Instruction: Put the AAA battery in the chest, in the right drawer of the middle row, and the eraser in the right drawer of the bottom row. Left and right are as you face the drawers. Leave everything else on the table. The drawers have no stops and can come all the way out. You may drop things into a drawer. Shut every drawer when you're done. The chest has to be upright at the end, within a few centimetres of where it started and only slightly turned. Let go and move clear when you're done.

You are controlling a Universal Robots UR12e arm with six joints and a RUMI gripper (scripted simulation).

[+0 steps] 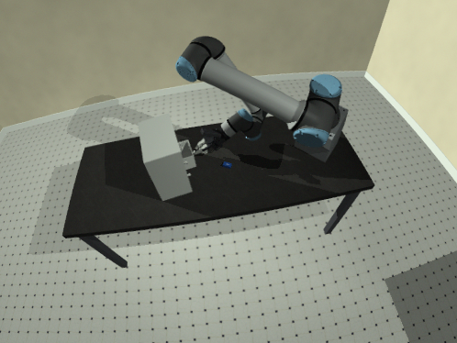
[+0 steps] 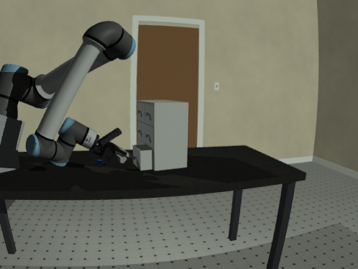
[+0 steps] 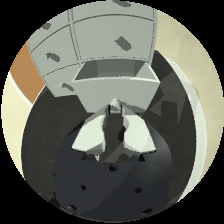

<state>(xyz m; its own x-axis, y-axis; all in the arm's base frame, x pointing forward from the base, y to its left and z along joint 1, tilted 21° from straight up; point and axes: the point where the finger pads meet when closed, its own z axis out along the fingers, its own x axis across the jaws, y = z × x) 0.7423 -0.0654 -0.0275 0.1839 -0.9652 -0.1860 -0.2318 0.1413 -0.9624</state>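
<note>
I've got the gripper (image 3: 115,111) pinched nearly shut on the handle of the open bottom drawer (image 3: 114,82) at twelve o'clock on the chest (image 2: 169,134), nothing visibly stowed, a small blue item (image 1: 227,164), maybe the eraser, waiting on the table (image 1: 138,215), battery unseen.

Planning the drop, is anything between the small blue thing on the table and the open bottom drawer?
Only the gripper, its jaws shut on the open drawer's handle, near the blue thing. Nothing else visibly lies between, and the drawer's top is uncovered.
</note>
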